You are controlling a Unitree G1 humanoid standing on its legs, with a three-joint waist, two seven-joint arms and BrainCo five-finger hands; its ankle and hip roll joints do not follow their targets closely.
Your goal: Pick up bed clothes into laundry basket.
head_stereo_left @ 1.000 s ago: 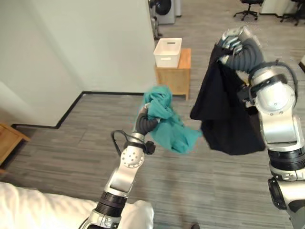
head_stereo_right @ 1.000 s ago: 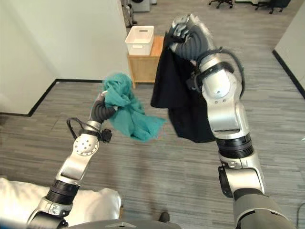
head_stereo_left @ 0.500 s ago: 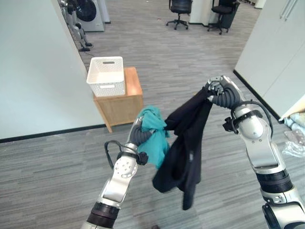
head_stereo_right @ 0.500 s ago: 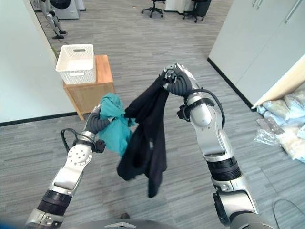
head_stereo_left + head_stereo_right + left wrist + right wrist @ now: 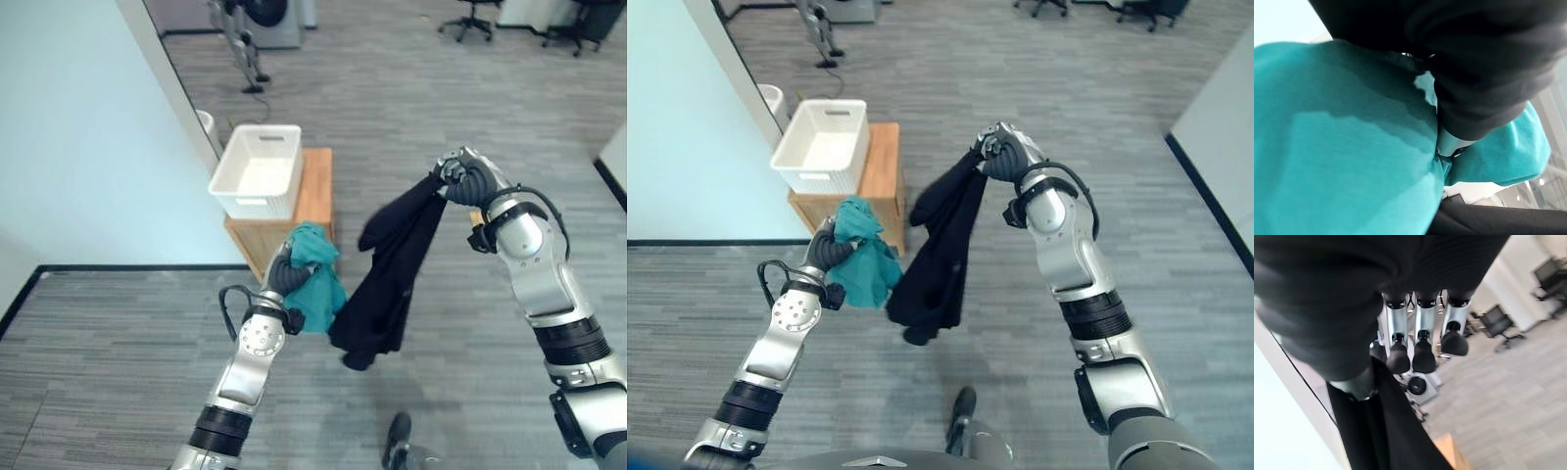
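Note:
My left hand (image 5: 281, 274) is shut on a bunched teal garment (image 5: 315, 277), held in the air just in front of a small wooden stand. The teal cloth (image 5: 1342, 147) wraps round that hand in the left wrist view. My right hand (image 5: 462, 178) is raised higher and to the right, shut on the top of a black garment (image 5: 389, 274) that hangs down from it, well clear of the floor. Its fingers (image 5: 1422, 347) curl over the black cloth (image 5: 1386, 435) in the right wrist view. The white laundry basket (image 5: 257, 182) stands open on the wooden stand (image 5: 312, 206), beyond the teal garment.
A pale wall (image 5: 88, 147) runs along the left, ending just behind the basket. Grey plank floor (image 5: 411, 88) spreads beyond, with office chairs (image 5: 473, 12) at the far back and a machine (image 5: 263, 12) by the wall's end.
The camera has swung, so the basket and stand now sit closer, just ahead of my left hand. Both hands still hold their garments; the black one hangs lower and more gathered.

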